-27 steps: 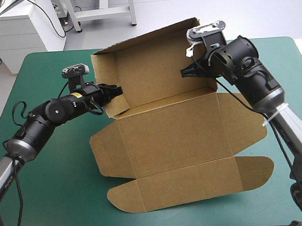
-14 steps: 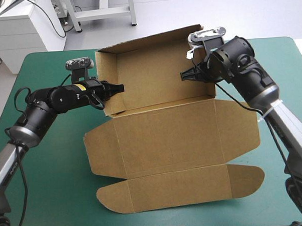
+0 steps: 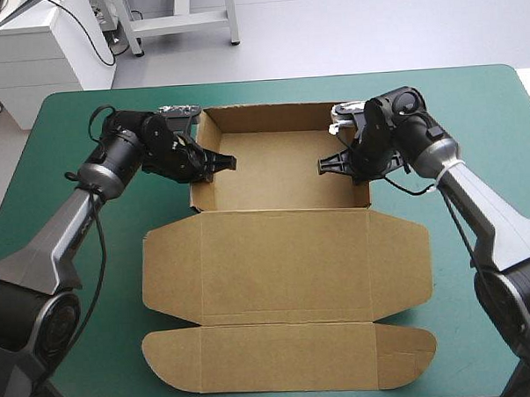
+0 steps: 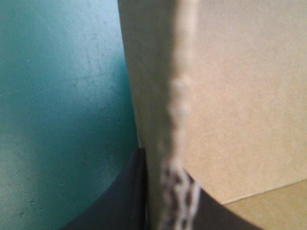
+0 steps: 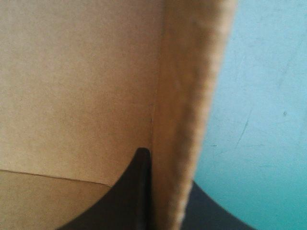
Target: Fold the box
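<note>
The brown box is held as an open tray over the far middle of the teal-green table, with its walls raised. Its lid panel and a rounded front flap lie flat toward the near edge. My left gripper is shut on the tray's left wall. In the left wrist view that wall's edge runs up between the black fingers. My right gripper is shut on the right wall, whose edge passes between its fingers.
Bare teal-green cover lies left of the tray and right of it. The flat lid and flap take up most of the near half of the table. A white cabinet stands beyond the far left corner.
The tray was lifted and tilted earlier, with its back wall high. It is now nearly level and square, still being lowered to the table. Both arms have lowered, each keeping its wall.
</note>
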Tool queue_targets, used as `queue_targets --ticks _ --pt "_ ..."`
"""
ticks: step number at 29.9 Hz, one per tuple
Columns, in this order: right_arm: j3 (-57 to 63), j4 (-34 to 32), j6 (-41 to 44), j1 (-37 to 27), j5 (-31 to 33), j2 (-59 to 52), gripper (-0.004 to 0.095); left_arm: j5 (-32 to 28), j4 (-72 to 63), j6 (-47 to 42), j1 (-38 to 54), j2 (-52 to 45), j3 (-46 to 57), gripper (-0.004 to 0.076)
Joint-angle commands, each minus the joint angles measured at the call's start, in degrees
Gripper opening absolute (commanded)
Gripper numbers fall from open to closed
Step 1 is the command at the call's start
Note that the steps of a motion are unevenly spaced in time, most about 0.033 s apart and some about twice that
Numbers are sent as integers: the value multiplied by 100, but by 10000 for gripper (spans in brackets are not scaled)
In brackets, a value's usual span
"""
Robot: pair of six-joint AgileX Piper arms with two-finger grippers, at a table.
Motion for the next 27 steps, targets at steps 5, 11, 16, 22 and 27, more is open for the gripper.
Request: queue_targets --ticks 5,11,16,22,27 --pt "-85 353 -646 -280 96 138 -21 206 126 -73 -191 261 -326 -8" --pt "-85 505 -731 -363 131 351 -21 708 117 -83 -181 699 -326 -8" --pt "-85 506 -756 -424 159 433 -19 938 89 -93 -181 976 -331 -8" --pt "-85 654 -775 -493 159 459 91 971 65 -93 -181 1050 -469 -4" --pt "-85 781 -785 -507 159 459 389 1350 88 -39 -181 1050 -839 78"
